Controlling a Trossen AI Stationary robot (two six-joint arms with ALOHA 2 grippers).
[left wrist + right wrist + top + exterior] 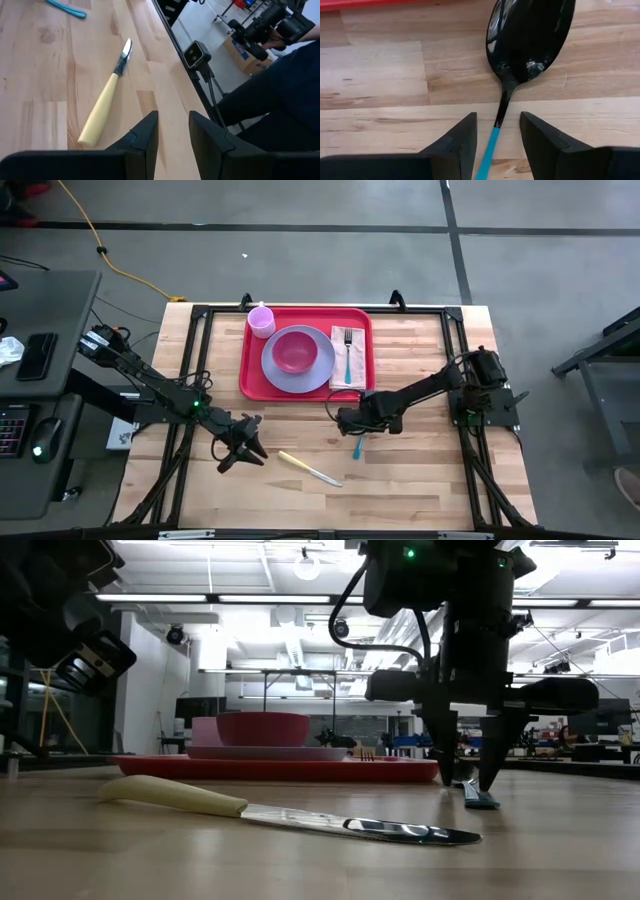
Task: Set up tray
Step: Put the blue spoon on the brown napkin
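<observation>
Right now right gripper (496, 131) jaws part-open astride spoon (530, 35) handle, not clamped; left gripper (173, 131) narrow, empty. Tray (252, 370) prob. stiff, light; grip rim.

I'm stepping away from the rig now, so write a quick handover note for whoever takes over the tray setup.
Right pincer: open, down at the table, straddling the teal-handled spoon, not gripping.
Left pincer: open, empty, near the cream-handled knife.
Red tray: holds lavender plate with pink bowl, cup, napkin with fork.
Left: spoon and knife, both on bare wood in front of the tray.
</observation>
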